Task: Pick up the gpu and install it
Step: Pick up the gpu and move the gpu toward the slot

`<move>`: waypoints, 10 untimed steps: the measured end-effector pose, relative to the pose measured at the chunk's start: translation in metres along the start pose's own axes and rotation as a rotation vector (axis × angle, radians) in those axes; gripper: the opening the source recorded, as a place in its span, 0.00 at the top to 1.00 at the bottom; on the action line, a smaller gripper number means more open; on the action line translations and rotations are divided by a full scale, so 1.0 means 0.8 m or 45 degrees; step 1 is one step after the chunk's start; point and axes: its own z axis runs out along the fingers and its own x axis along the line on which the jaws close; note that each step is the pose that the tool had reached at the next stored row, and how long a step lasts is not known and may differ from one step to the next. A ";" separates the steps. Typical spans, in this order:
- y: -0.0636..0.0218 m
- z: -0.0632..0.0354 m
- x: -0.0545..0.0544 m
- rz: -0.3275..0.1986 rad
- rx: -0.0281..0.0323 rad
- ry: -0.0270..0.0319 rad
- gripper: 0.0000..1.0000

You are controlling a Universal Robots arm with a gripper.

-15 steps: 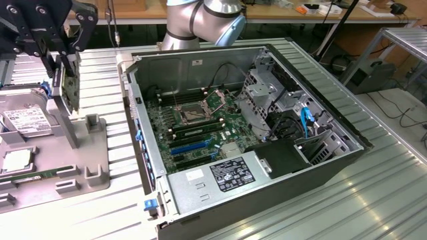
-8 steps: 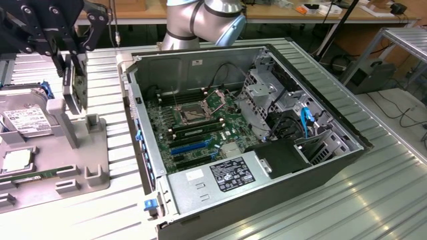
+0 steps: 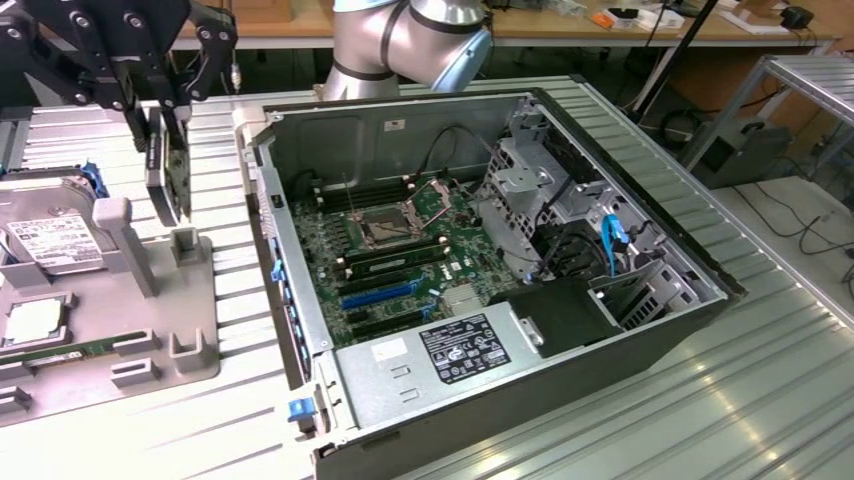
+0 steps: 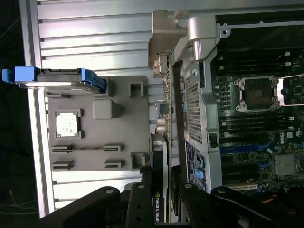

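1. Gripper [image 3: 163, 102] sits high at the exterior view's left. It is partly closed, with both fingers [image 4: 142, 194] clamped on the gpu [image 3: 171, 175].
2. The gpu hangs from the jaws on edge, long side roughly level, with its narrow end toward the exterior camera. Its lower edge is high above the gap beside a grey fixture tray [image 3: 174, 320]. It is clear of the tray's slotted post.
3. In the wrist view the gpu [image 4: 160, 147] is seen edge-on. Its metal bracket end with the ports points away from the gripper [image 4: 164, 190]. The card lies between the fixture tray [image 4: 123, 123] and the outer wall of the computer case [image 4: 199, 95], so it is outside the case.
4. The computer case [image 3: 641, 330] lies open on its side on a ribbed aluminium table [image 3: 747, 400], at the exterior view's right of the tray.
5. Inside the case are the motherboard [image 3: 400, 262], the CPU socket [image 3: 380, 228], a blue expansion slot [image 3: 380, 295] and the power supply [image 3: 447, 350]. The gpu is not seated there.
6. Resting on the tray:
   - a hard drive [image 3: 47, 245] with a white label and blue side rails;
   - a processor chip [image 3: 34, 320];
   - a green memory stick [image 3: 67, 352].
7. The wrist view shows the hard drive [image 4: 59, 76] and processor chip [image 4: 66, 123] well apart from the card.
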 end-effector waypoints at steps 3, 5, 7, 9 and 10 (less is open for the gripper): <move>0.001 0.000 -0.007 0.000 0.0000 0.0000 0.73; 0.001 0.000 -0.011 0.000 -0.0001 -0.0001 0.73; 0.001 0.000 -0.015 0.000 0.0000 -0.0001 0.73; 0.001 0.001 -0.018 0.000 0.0000 0.0000 0.73; 0.001 0.001 -0.020 0.000 0.0000 0.0000 0.73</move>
